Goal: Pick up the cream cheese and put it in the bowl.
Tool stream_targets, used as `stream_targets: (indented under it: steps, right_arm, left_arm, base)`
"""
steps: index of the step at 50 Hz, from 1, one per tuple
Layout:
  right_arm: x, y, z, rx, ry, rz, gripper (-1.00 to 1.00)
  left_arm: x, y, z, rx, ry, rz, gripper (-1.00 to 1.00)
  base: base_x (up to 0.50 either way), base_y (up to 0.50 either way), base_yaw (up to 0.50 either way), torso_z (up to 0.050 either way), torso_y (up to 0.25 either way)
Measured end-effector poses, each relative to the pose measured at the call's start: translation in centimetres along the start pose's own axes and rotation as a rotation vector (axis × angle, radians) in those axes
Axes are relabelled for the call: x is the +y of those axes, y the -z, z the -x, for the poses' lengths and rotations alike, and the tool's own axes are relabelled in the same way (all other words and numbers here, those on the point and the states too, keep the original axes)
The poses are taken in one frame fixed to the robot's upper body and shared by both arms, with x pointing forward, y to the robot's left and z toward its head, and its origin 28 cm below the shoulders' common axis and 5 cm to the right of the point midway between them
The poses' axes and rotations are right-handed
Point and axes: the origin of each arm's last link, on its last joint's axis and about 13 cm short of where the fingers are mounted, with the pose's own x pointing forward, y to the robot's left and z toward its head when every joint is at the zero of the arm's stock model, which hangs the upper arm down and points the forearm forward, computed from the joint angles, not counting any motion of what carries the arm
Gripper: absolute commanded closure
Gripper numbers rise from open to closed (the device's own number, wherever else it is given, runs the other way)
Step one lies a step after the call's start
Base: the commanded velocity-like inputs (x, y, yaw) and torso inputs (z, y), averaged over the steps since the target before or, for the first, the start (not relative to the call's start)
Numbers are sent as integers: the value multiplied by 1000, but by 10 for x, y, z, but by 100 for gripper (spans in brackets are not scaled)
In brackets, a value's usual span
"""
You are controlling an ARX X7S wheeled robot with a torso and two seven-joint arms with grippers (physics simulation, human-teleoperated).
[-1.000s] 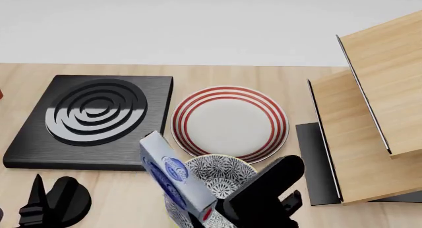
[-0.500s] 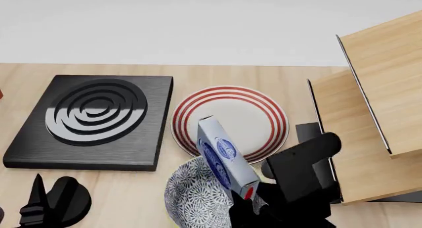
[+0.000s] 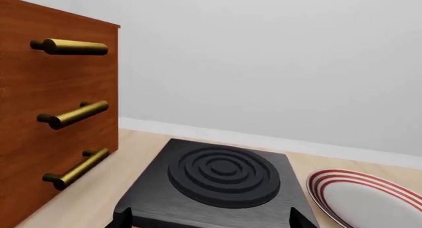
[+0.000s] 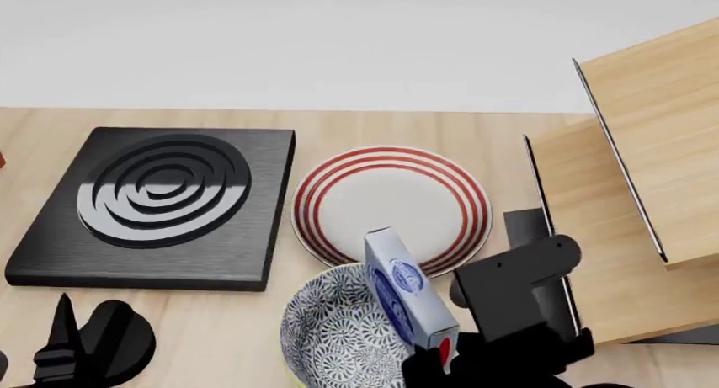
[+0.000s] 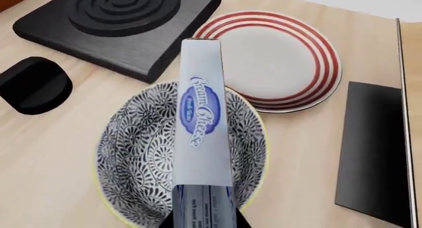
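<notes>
Two arms in the head view. Right gripper (image 4: 444, 363) pinches the cream cheese (image 4: 407, 294) at its lower end; the box stands tilted, held above the bowl (image 4: 332, 329), clear of its floor. Right wrist view: box (image 5: 201, 124) runs across the bowl's (image 5: 132, 154) middle, logo facing up. Plate (image 4: 393, 204) sits just behind the bowl, burner (image 4: 157, 199) to its left. Left gripper (image 4: 67, 350) hangs low over the table (image 4: 214, 337), holding nothing; its spread cannot be told.
</notes>
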Motion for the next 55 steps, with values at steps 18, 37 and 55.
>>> stream_targets:
  steps: [18, 37, 55]
  right_arm:
    - [4, 2, -2, 52, 10, 1, 100]
    - [9, 6, -7, 94, 2, 12, 100]
    - [12, 9, -14, 131, -7, 25, 100]
  left_arm:
    - [0, 0, -1, 2, -4, -2, -100]
    - [0, -1, -1, 6, -5, -2, -100]
    - [1, -1, -1, 6, -9, -3, -100]
  base:
    - [0, 0, 0, 1, 0]
    - [0, 0, 0, 0, 1]
    - [0, 0, 0, 0, 1]
